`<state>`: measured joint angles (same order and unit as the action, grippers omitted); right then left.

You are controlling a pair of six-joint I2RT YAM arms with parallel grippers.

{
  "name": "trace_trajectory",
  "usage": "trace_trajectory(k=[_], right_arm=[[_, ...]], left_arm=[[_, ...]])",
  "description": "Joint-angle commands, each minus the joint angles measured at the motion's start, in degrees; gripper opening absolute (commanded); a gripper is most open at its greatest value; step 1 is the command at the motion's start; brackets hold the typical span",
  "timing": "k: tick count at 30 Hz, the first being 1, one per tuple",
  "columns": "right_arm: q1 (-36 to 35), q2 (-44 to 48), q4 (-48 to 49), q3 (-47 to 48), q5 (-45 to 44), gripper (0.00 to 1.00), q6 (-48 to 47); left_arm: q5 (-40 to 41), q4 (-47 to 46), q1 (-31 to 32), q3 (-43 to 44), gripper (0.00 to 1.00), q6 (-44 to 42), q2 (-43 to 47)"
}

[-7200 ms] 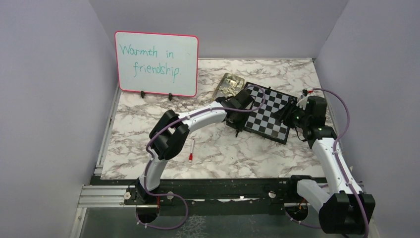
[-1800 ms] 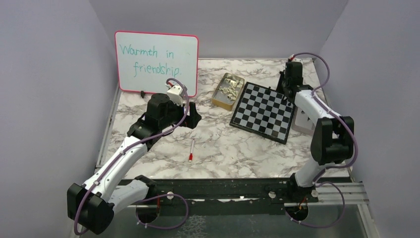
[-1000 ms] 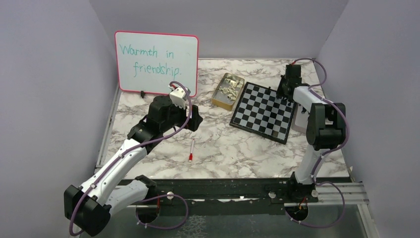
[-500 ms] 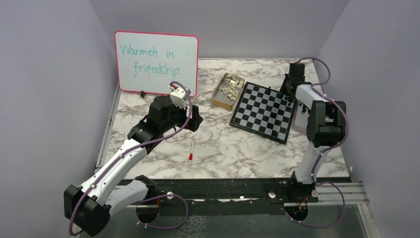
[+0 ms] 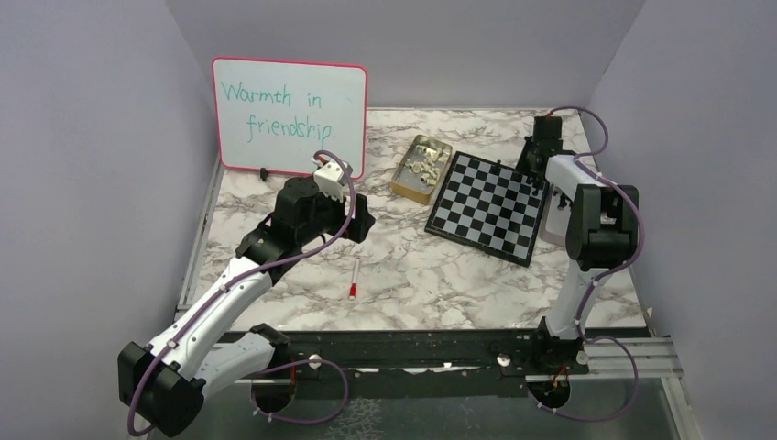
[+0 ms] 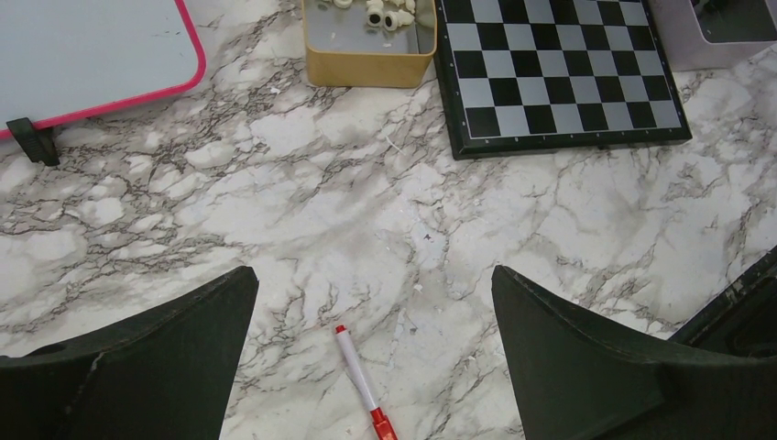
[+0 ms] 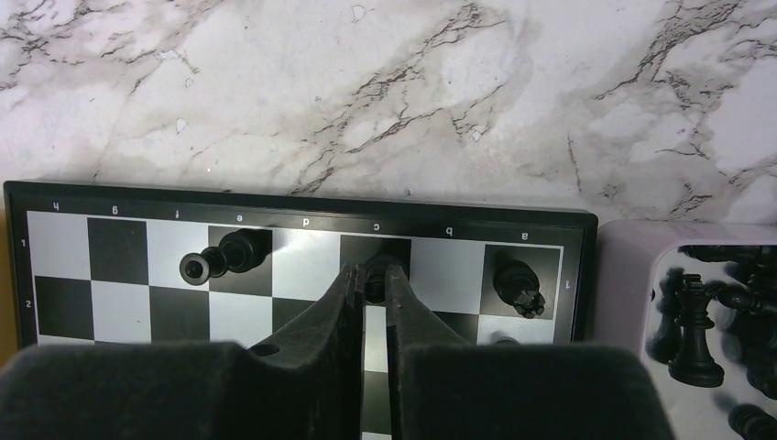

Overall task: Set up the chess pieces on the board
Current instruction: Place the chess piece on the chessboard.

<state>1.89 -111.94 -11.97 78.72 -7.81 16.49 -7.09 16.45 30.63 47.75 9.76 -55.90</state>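
Right, status: the right gripper is down at the far right corner of the small flat square chessboard with black and silvery-grey checks. Its fingers are only narrowly apart, with a glossy black chess piece between the tips on the edge-row square marked c. Can't tell whether the pads touch it. There are two more black pieces on that row: one on the e square that stands upright, and one on the a square that is upright. Just right of the board, a pale plastic tray holds a heap of spare black chessmen. The left gripper hangs over the white marble-pattern table, well apart from the board, with its jaws wide and empty. A white marker pen with red ends lies on the table under it. A shallow yellow tin sits just beside the board's left edge and holds the pale cream chessmen. A pink-framed whiteboard with green writing stands at the table's far left.
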Motion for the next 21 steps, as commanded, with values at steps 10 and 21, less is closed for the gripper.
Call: trace_trajectory(k=[10, 21], right_arm=[[0.2, -1.1, -1.3, 1.0, 3.1, 0.26, -0.7], [0.2, -2.9, -3.1, 3.4, 3.4, 0.35, 0.0]], left_arm=[[2.0, 0.9, 0.2, 0.5, 0.99, -0.7, 1.6], [2.5, 1.0, 0.3, 0.5, 0.99, -0.8, 2.1]])
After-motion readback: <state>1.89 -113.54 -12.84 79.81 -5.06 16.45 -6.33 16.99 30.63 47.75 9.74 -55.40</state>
